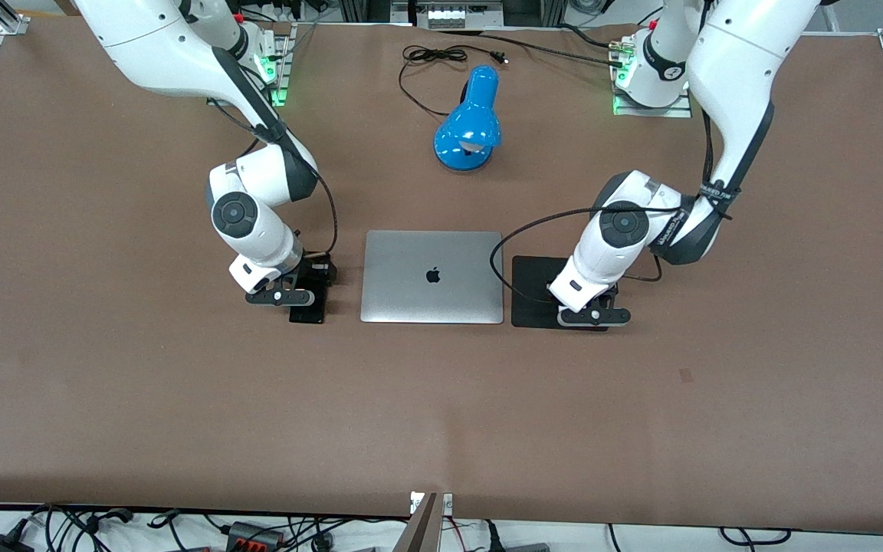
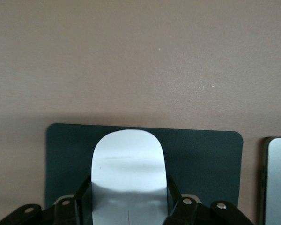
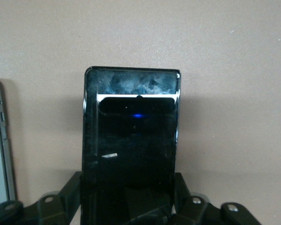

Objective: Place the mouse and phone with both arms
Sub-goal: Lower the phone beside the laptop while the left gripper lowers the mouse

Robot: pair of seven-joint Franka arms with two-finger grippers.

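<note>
Left of centre in the front view, the right gripper (image 1: 288, 295) sits low over the phone (image 1: 308, 305), which lies flat on the table (image 1: 104, 368); its fingers (image 3: 70, 192) flank the phone's sides, though I cannot tell whether they clamp it. At centre lies a closed laptop (image 1: 432, 277). Right of centre, the left gripper (image 1: 593, 314) pinches the mouse (image 2: 129, 173) on the mouse pad (image 1: 531, 291).
</note>
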